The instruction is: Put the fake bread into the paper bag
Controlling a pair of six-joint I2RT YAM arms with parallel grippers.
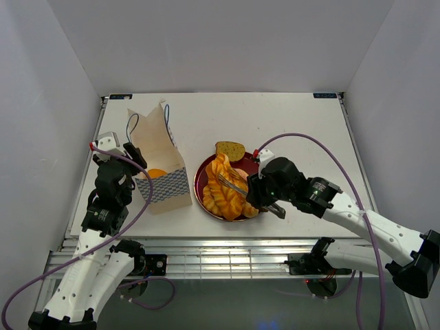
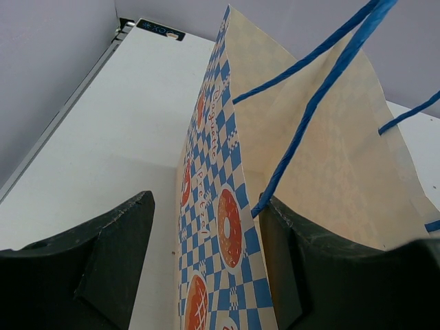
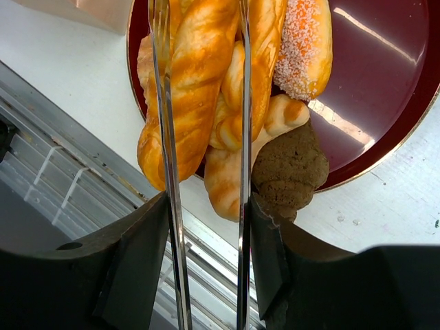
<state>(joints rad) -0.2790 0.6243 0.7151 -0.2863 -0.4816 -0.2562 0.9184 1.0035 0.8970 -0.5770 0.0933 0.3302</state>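
One paper bag (image 1: 159, 148), one plate (image 3: 388, 82), one pair of tongs (image 3: 167, 144)

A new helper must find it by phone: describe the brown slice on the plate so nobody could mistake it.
On the white table, right of the paper bag, sits a round dark-red plate. At its far rim, behind the orange pastry heap, lies the brown slice. It alone is flat and dull brown; its neighbours are glossy orange, piled together.

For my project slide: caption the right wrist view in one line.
Right claw holds metal tongs over glossy fake bread heaped at the rim of a dark-red plate.
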